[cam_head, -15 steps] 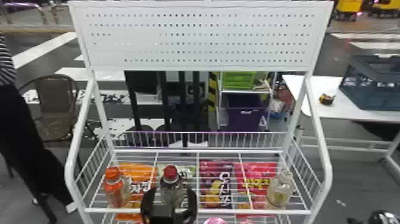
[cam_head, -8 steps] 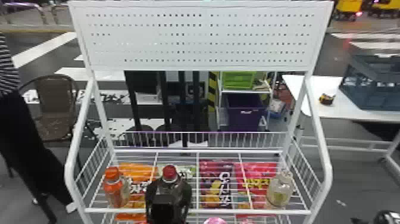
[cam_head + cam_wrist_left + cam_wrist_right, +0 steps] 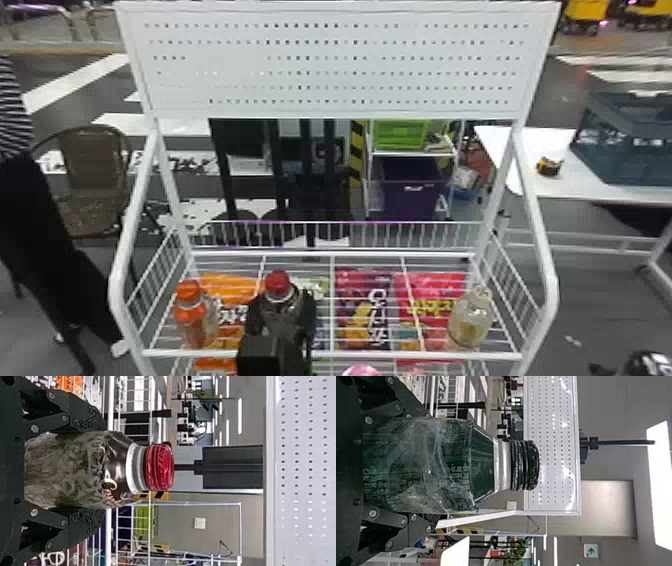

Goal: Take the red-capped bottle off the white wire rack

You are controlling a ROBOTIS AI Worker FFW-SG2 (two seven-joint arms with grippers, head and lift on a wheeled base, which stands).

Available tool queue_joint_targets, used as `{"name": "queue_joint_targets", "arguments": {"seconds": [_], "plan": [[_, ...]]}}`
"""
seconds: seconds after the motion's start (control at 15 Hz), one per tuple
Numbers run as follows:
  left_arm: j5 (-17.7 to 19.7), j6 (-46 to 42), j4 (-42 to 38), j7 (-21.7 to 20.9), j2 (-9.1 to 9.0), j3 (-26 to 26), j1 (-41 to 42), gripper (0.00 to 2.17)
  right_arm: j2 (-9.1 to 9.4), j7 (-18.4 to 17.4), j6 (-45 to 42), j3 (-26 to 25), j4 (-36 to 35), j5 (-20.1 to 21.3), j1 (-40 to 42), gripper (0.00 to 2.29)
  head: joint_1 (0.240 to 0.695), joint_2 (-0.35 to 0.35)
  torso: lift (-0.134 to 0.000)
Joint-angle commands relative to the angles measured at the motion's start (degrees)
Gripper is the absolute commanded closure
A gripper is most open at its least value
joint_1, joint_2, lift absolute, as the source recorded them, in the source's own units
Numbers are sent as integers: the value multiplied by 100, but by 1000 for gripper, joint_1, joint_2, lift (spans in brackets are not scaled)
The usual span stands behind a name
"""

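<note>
At the left of the white wire rack [image 3: 400,355], an orange-capped bottle [image 3: 192,320] stands upright beside an orange snack bag [image 3: 230,283]. Next, my left gripper [image 3: 281,317], both jaws closed against the sides of the red-capped bottle [image 3: 278,283], holds it upright at the rack's front; its base is hidden, so I cannot tell whether it touches the wires. Then come a purple snack bag [image 3: 362,310] and a red one [image 3: 435,287] lying flat, and a clear bottle [image 3: 470,322] upright. Lower right, outside the rack, is my right gripper [image 3: 602,371]; the right wrist view shows its jaws clamped on a black-capped green bottle [image 3: 423,467].
</note>
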Motion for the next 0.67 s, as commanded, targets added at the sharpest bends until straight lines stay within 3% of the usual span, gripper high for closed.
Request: {"name": "queue_joint_targets", "arguments": {"seconds": [0.0,0.13,0.47,0.6], "plan": [[-40,650,-1161,-3,259,75,592,2145,-3,9,2,0,0,0,3,1190,499,0,0],[-75,773,-1925,24,514,224,1119,2145,-3,9,2,0,8,-9,-5,1190,499,0,0],[-163,685,-3375,-222,708,1253,2666,2145,-3,9,2,35,44,-9,-49,1190,499,0,0],[-127,632,-3762,-442,699,1762,3114,2145,6,9,2,44,61,0,-49,1190,499,0,0]]}}
